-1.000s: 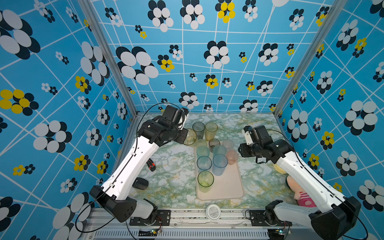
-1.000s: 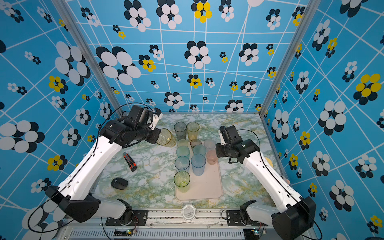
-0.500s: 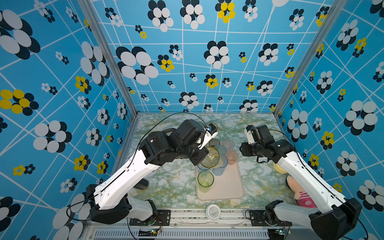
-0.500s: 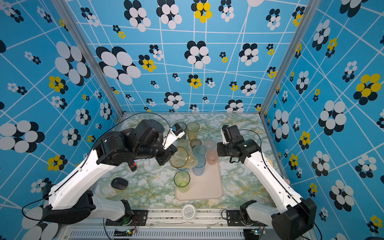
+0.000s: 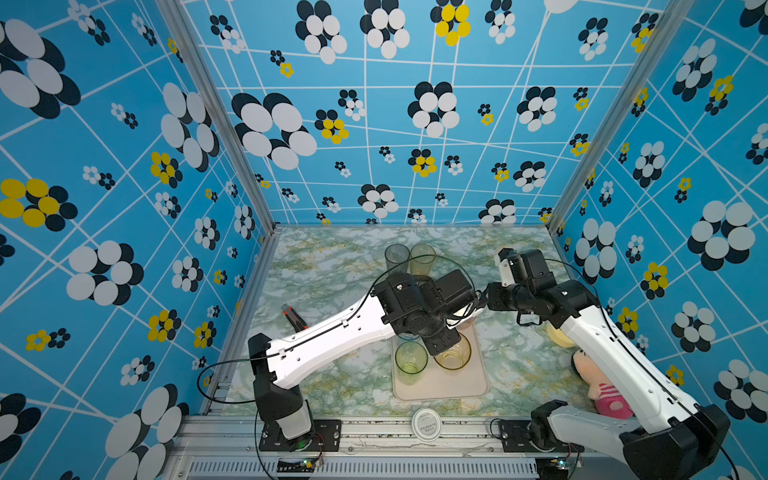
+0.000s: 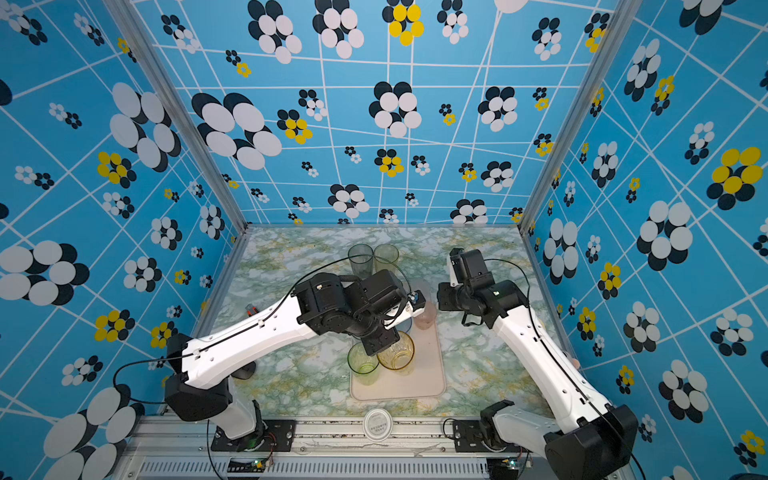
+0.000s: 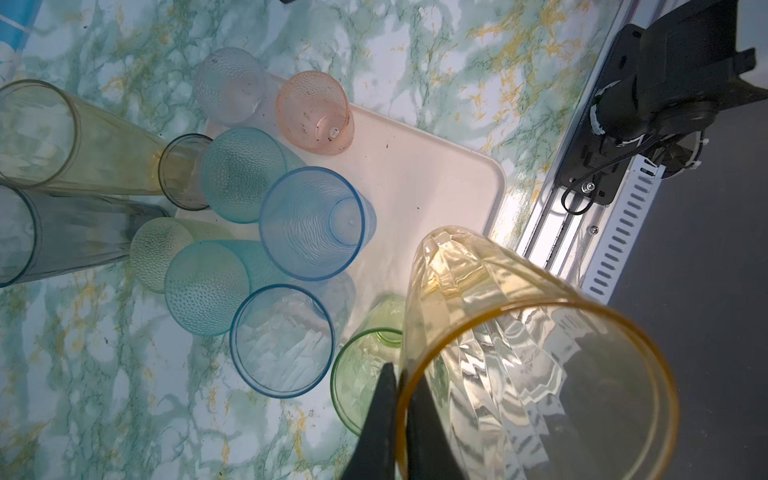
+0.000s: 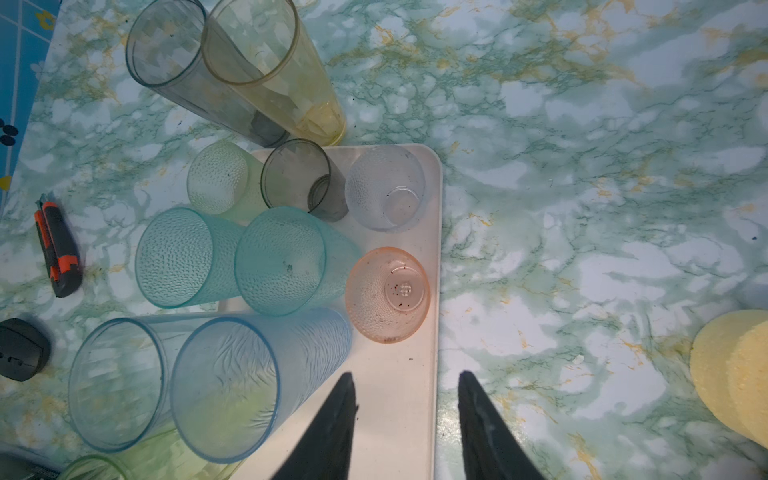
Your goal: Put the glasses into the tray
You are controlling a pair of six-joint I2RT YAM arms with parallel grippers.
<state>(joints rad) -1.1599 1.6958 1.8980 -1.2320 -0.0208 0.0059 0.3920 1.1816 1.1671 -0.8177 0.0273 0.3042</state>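
Most translucent tumblers [image 7: 316,224] crowd the pale cream-pink rectangular plastic tray [image 7: 415,187], the left claw [image 7: 401,370] pinches the rim of a faceted amber tumbler [image 7: 532,353] over its near end, the right claw [image 8: 406,374] hangs released and empty, and a tall smoky-grey tumbler [image 8: 187,75] and a tall yellowish tumbler [image 8: 274,70] stand on the bench [image 8: 582,166] beyond its far edge.

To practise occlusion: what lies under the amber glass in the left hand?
The tray, beside the green glass. The amber glass and left hand hide whether its base touches down.
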